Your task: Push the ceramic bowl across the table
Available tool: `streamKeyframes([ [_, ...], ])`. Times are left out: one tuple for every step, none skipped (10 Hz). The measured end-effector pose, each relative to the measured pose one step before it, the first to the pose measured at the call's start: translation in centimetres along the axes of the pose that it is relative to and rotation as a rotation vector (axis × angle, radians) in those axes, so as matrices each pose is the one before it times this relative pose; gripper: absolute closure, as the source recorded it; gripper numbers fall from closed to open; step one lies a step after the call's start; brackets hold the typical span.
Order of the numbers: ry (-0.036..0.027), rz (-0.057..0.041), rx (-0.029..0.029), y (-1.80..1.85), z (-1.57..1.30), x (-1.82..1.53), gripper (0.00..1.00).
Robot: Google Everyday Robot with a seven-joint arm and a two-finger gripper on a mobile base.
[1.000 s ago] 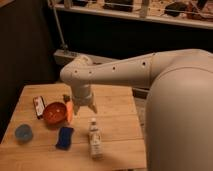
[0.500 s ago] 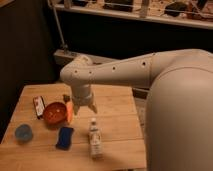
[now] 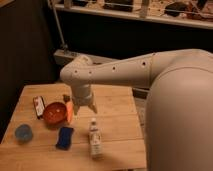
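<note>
The orange-red ceramic bowl (image 3: pixel 53 113) sits on the left half of the light wooden table (image 3: pixel 115 125). A carrot (image 3: pixel 69 112) lies against the bowl's right side. My gripper (image 3: pixel 84 106) hangs down from the white arm just right of the carrot and bowl, well above the tabletop.
A small blue round dish (image 3: pixel 23 133) sits at the left edge. A flat blue sponge (image 3: pixel 64 137) lies in front of the bowl. A white bottle (image 3: pixel 94 138) stands near the middle front. A dark flat packet (image 3: pixel 38 107) lies left of the bowl. A rail runs behind the table.
</note>
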Motion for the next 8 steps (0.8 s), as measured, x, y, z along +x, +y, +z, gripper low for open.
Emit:
streamKeyframes([
  [-0.00002,0.00004,-0.00001,0.000,-0.001,-0.001,0.35],
  [-0.00004,-0.00010,0.00000,0.003,-0.001,0.000,0.35],
  [0.00009,0.00003,0.00001,-0.001,0.002,0.003,0.35],
  [-0.00010,0.00004,-0.00003,-0.001,-0.002,-0.003,0.35],
  [0.00008,-0.00002,0.00005,0.000,0.002,0.002,0.35],
  [0.00003,0.00002,-0.00008,0.000,0.002,0.000,0.35],
  [0.00001,-0.00029,-0.00049,0.026,-0.007,0.010,0.35],
  [-0.00484,-0.01101,-0.00317,0.209,0.046,-0.009,0.35],
])
